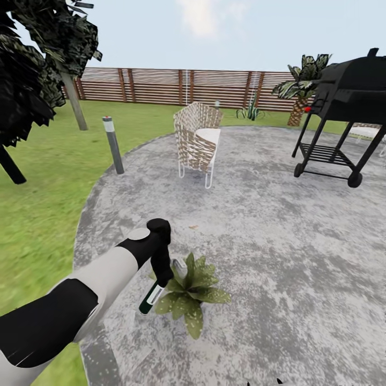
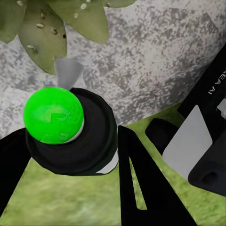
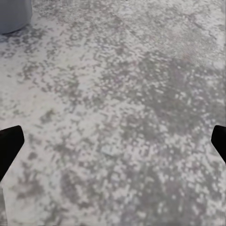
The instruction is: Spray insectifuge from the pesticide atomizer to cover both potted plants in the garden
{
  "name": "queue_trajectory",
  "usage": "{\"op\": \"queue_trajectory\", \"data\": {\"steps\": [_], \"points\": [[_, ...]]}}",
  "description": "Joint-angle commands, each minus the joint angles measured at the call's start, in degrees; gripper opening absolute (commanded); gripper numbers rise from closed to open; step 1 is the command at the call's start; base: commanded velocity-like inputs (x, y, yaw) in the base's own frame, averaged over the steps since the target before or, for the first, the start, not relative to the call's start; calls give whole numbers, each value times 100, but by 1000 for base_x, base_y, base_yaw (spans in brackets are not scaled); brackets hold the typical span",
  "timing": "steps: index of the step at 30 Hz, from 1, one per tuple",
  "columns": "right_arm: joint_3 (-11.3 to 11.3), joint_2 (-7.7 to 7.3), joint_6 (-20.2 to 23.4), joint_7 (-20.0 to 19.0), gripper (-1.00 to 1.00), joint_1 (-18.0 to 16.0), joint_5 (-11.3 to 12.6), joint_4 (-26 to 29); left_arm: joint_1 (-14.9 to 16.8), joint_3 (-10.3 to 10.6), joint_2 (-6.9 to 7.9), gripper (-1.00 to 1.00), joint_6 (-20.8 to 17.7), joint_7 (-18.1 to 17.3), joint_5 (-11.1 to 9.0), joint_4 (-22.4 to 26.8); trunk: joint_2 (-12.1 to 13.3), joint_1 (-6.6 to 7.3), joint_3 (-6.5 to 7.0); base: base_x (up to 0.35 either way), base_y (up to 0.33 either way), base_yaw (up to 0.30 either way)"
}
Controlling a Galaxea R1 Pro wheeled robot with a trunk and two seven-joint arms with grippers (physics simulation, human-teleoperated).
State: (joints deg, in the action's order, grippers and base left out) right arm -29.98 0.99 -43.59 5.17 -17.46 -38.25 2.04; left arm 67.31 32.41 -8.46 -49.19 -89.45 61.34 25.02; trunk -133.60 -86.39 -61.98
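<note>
Left claw [image 1: 161,279] grips the pesticide atomizer [image 1: 151,298] round its slim body, tilted beside the speckled potted plant [image 1: 192,292] on the patio [image 1: 268,241]. Probably light, rigid, slick plastic. Right claw's [image 3: 113,141] fingers look spread.

On the patio [image 1: 279,225], the chair [image 1: 197,140] stands behind the plant [image 1: 191,292], grill [image 1: 343,118] right.

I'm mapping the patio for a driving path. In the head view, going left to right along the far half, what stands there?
Grey bollard lamp → woven chair → striped agave by the fence → palm → black grill.
</note>
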Motion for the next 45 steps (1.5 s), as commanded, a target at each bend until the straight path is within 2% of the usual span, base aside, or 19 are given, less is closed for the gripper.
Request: {"op": "queue_trajectory", "data": {"steps": [1,11,19,23,24,26,28,31,35,40,45], "points": [[-14,0,-9,54,100,-3,-60,-2,0,13,3,-100,-62,-55,45,11,-2,-1,-8,225,268,-276],[-15,-2,-9,54,100,-3,-60,-2,1,18,-11,-100,-63,-55,53,13,-2,-1,-17,135,134,-77],[-16,-2,-10,48,100,-3,-60,-2,-24,45,87,-100,8,-55,54,-78,-2,-1,-17,1,1,0],[-16,-3,-9,54,100,-3,-60,-2,-255,59,126,-100,23,-55,59,-87,-2,-1,-17,0,0,0],[-16,-3,-9,54,100,-3,-60,-2,-289,72,140,-100,23,-55,72,-86,-2,-1,-17,0,0,0],[-16,-2,-9,54,100,-3,-60,-2,-334,160,165,-100,6,-55,238,-86,-2,-1,-17,0,0,0],[-16,-3,-9,54,100,-3,-60,-2,-353,173,151,-100,-18,-55,433,-82,-2,-1,-17,0,0,0],[-16,-2,-11,54,100,-3,-60,-2,-343,161,139,-100,-39,-55,506,-38,-2,-1,-17,0,0,0],[-16,1,-17,54,100,-3,-60,-2,-349,149,127,-100,-42,-55,476,-47,-2,-1,-17,0,0,0],[-16,3,-11,49,100,-3,-60,-2,-359,145,-91,-100,-54,-55,376,11,-2,-1,-17,0,0,0],[-10,2,-15,48,100,-3,-60,-2,-359,128,-40,-100,-55,-55,380,-46,-2,-1,-17,0,0,0]]}}
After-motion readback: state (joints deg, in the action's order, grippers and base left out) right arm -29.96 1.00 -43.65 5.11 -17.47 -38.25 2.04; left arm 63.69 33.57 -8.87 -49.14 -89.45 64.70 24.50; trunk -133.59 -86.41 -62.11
